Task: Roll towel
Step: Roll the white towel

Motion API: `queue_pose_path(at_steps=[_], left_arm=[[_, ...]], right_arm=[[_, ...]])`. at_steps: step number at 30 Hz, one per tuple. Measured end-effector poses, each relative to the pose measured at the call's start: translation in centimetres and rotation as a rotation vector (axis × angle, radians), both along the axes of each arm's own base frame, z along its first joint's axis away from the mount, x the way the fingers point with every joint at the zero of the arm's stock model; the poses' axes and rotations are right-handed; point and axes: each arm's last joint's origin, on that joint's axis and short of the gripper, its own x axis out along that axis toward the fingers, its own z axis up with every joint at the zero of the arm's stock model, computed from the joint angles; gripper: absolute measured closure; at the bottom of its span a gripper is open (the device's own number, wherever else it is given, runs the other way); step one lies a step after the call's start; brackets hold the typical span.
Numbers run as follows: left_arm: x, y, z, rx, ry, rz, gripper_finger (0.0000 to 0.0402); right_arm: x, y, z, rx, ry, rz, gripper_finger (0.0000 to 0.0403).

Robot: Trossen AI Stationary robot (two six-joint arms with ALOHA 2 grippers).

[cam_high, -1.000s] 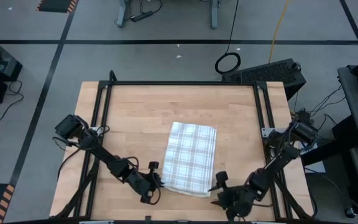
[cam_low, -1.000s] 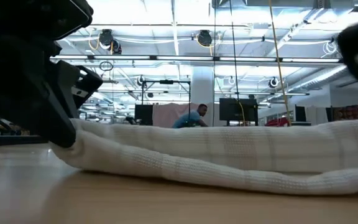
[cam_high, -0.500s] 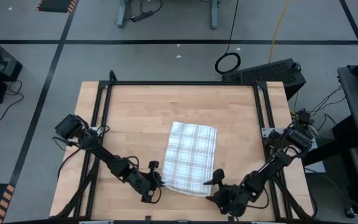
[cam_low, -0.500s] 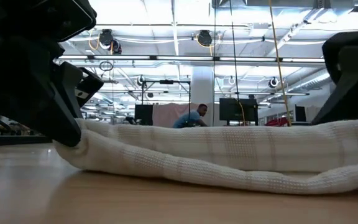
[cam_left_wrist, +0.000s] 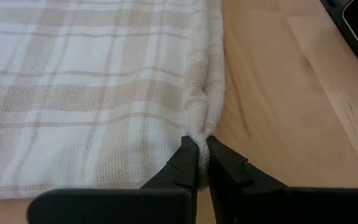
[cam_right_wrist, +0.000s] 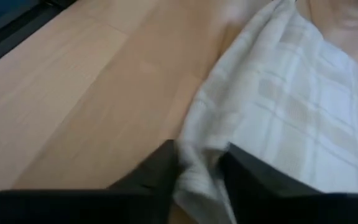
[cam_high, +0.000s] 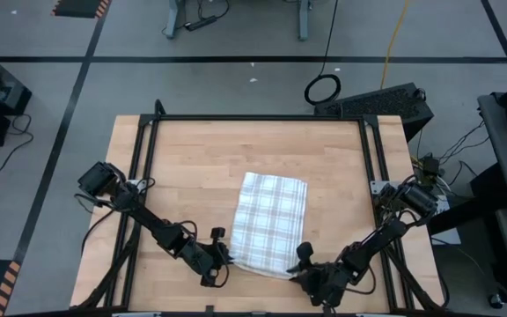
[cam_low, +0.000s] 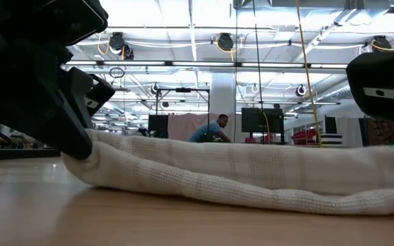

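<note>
High view: towel point(cam_high: 271, 224) between both grippers.

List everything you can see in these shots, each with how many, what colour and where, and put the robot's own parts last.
towel: one, white with faint grey plaid, folded flat on the near middle of the table.
table: one, light wood with a black frame, under both arms.
black case: one, on the floor past the table's far right corner.
cable coil: one, black, on the floor beside that case.
person: one, blue top, far back in the room in the low view.
left gripper: one, dark, jaws pinched on the towel's near left corner.
right gripper: one, dark, jaws astride the towel's near right corner, cloth between them.
</note>
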Motion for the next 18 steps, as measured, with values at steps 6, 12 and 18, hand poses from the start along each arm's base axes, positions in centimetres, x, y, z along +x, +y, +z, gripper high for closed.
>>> queue_pose_path(at_steps=[6,12,18], left_arm=[[0.0,-0.3,0.2,-0.013,-0.022,-0.005,0.0371],[-1.4,-2.4,0.4,0.019,-0.062,-0.077,0.0288],[-3.3,-4.2,0.7,0.16,-0.161,-0.051,0.0166]], right_arm=[[0.1,-0.2,-0.1,0.007,-0.001,-0.025,0.0391],[0.1,-0.2,-0.1,0.078,0.001,-0.079,0.0391],[0.0,-0.2,-0.1,0.132,0.005,-0.121,0.0397]])
